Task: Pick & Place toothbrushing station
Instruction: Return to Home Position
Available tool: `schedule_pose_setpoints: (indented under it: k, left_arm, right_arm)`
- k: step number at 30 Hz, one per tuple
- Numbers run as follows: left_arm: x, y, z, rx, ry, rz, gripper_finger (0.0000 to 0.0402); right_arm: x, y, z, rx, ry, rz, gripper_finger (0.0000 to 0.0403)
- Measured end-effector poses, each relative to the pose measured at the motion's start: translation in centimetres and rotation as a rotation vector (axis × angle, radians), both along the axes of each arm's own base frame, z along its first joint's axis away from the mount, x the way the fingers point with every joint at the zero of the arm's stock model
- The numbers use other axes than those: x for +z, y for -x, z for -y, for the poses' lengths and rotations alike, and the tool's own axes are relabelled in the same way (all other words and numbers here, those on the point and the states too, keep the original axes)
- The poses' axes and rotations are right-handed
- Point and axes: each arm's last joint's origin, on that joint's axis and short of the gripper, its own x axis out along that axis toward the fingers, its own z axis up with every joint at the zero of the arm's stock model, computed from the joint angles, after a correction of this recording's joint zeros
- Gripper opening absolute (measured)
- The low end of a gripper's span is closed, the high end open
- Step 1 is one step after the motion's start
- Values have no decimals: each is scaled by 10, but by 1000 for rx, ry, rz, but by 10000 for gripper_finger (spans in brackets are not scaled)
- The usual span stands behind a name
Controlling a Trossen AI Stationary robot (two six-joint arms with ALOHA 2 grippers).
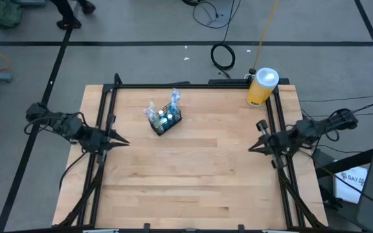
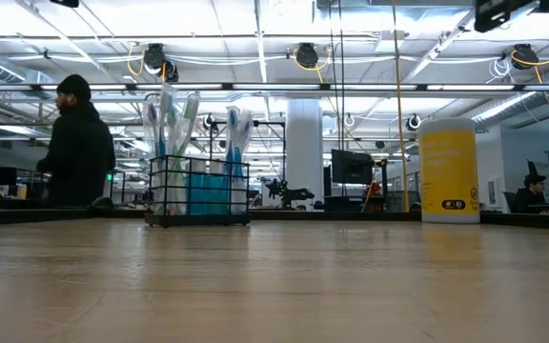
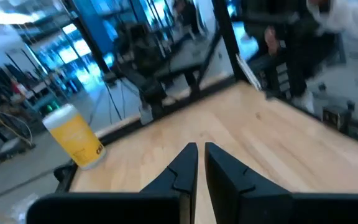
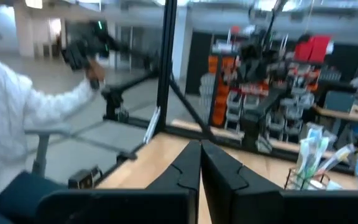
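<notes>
The toothbrushing station [image 1: 165, 120], a small black wire-mesh caddy with several toothbrushes upright in it, stands on its base on the wooden table, toward the far left of centre. It also shows in the low view [image 2: 198, 191] and at the edge of the right wrist view [image 4: 319, 168]. My left gripper [image 1: 123, 142] hovers shut at the table's left edge, pointing right, holding nothing [image 3: 199, 163]. My right gripper [image 1: 252, 149] hovers shut at the right edge, pointing left, holding nothing [image 4: 199, 160].
A yellow bottle with a white cap [image 1: 261, 87] stands at the far right corner of the table, also in the low view [image 2: 449, 171] and the left wrist view [image 3: 73, 135]. A black frame [image 1: 193, 84] rims the table. A person [image 2: 79, 143] stands in the room beyond.
</notes>
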Motion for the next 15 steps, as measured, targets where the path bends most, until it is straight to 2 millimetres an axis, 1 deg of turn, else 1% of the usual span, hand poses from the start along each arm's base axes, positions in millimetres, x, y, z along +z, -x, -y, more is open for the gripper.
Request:
schedule_pose_setpoints:
  k: [3,8,11,13,15]
  left_arm:
    - [-10,7,-3,-1,24,70,37]
    - [-35,14,-7,-3,1,153,37]
    - [-48,19,-9,-1,20,184,37]
    - [-54,22,-10,2,26,194,37]
    - [-57,20,-11,38,24,176,37]
  right_arm:
    - [-12,11,4,0,-21,57,8]
    - [-38,17,6,20,-43,119,8]
    - [-52,17,6,30,-50,143,8]
    - [-59,15,5,30,-48,139,8]
    - [-63,14,4,50,-41,133,8]
